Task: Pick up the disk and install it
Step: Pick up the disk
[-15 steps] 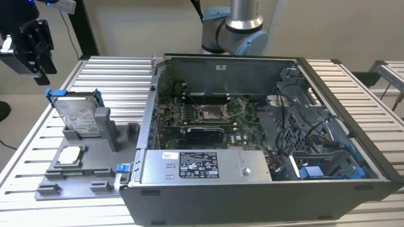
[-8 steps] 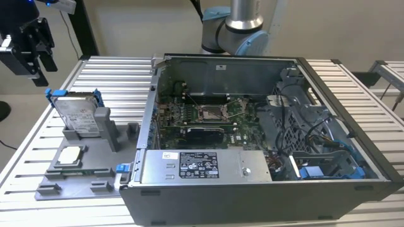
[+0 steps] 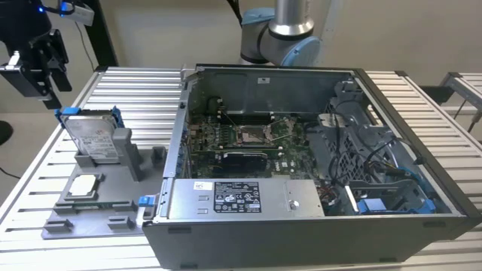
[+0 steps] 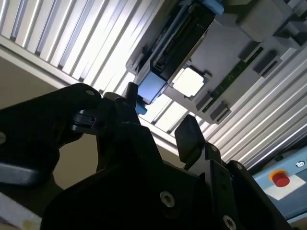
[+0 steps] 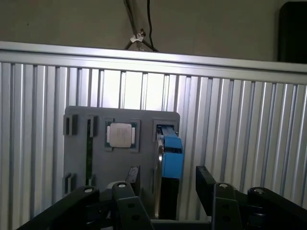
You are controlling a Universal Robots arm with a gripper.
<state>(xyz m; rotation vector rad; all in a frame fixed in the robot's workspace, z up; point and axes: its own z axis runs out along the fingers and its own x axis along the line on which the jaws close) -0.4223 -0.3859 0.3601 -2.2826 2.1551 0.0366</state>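
Hovers with the gripper point(image 3: 47, 90) spread and empty. Finds the disk point(image 3: 94, 136) below the fingertips, near but untouched, standing on edge in a slot of the grey holder point(image 3: 105, 210), probably so its thin upper edge offers itself to a pinch from above. Lines up one finger to either side of that edge in the first wrist view. Shows silver metal, a white label on the face and a blue bracket point(image 5: 171, 159) framing it.

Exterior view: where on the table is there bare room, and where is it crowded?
Free: slats behind the disk, up to the case; a strip past the case at the exterior view's right. Crowded: the tray holding disk and chip, and the case's inside.
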